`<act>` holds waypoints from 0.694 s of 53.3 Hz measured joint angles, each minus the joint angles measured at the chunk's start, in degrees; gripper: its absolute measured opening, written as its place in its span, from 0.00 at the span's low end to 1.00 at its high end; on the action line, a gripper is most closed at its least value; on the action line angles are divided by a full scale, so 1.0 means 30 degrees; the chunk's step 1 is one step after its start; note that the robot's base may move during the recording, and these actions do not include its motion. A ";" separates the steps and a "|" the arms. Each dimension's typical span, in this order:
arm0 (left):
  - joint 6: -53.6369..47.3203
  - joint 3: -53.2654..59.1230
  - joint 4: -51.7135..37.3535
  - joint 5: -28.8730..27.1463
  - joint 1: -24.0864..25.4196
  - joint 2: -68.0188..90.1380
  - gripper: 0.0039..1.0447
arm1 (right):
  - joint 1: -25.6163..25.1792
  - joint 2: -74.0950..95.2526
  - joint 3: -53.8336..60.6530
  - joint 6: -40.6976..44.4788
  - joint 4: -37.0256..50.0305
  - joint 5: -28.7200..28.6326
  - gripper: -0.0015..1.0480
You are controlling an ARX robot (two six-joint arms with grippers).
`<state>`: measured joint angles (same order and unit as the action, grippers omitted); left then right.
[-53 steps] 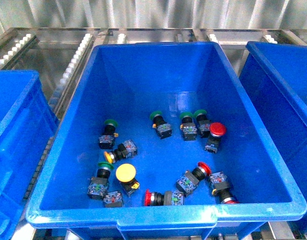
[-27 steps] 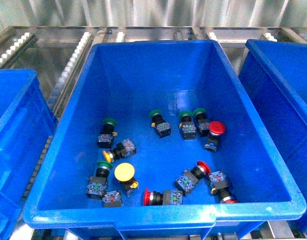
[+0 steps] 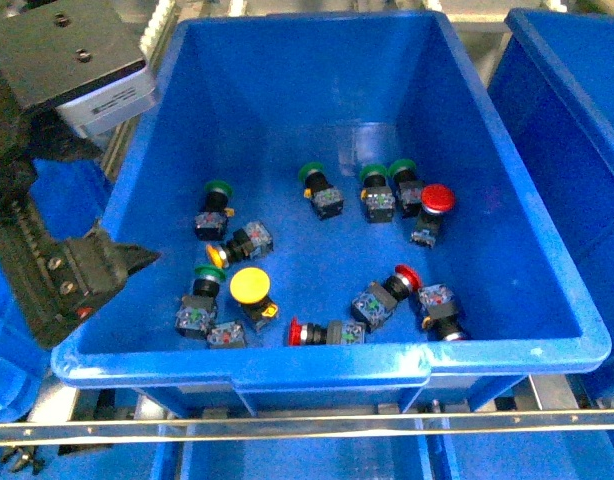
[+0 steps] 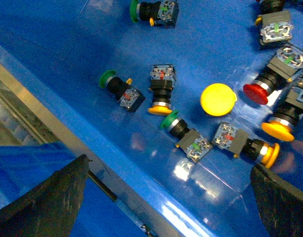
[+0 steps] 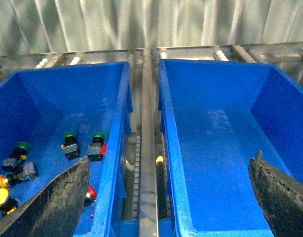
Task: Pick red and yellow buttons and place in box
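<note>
Left wrist view showed the left gripper (image 4: 169, 163), jaws wide and empty, over the deep blue plastic crate (image 4: 53, 59); the right gripper (image 5: 172, 157) gaped too.

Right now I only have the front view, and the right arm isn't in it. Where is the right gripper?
Observer: By its wrist view, the right gripper looks centred over the metal rail between the button crate and the crate to its right.
Operator: Is it open?
Observer: Yes, wide open, with nothing between its fingers.
Operator: Is there anything in that right crate?
Observer: No buttons on the floor that shows; the gripper's fingers hide the near corners.
</note>
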<state>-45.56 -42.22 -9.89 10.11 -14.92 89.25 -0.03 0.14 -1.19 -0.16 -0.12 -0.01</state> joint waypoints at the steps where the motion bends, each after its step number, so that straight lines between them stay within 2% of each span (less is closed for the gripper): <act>1: -0.0044 -0.0313 -0.0029 -0.0087 -0.0073 0.0437 0.93 | 0.0000 0.0000 0.0000 0.0007 0.0000 0.0000 0.93; 23: 0.0153 -0.4022 0.0678 -0.0561 -0.2011 0.5566 0.93 | 0.0000 0.0000 0.0000 0.0000 0.0000 0.0007 0.93; 37: 0.0350 -0.5209 0.0787 -0.0925 -0.2127 0.8058 0.93 | 0.0000 0.0000 0.0000 0.0000 0.0000 0.0000 0.93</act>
<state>-44.51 -57.84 -7.53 7.33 -21.30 113.43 -0.03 0.14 -1.19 -0.16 -0.12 -0.01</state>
